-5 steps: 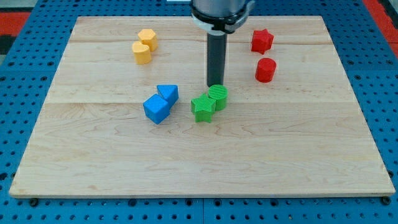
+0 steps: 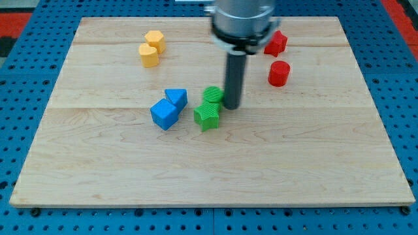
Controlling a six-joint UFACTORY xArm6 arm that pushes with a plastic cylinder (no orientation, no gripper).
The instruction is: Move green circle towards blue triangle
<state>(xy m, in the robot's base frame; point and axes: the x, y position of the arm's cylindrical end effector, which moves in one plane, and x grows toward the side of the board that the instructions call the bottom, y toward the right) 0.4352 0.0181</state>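
The green circle (image 2: 212,95) sits near the board's middle, touching the green star (image 2: 208,116) just below it. The blue triangle (image 2: 176,97) lies a short gap to the circle's left, with a blue cube (image 2: 164,114) against its lower left. My tip (image 2: 233,106) is on the board right beside the green circle, on its right side, touching or nearly touching it.
Two yellow blocks (image 2: 151,48) stand at the view's upper left. A red star (image 2: 275,43) and a red cylinder (image 2: 279,73) stand at the upper right, close to the rod. The wooden board (image 2: 209,176) lies on a blue pegboard.
My tip has gone from above the green circle round to its right side. The green circle has moved left towards the blue triangle, and the green star has shifted slightly left and down.
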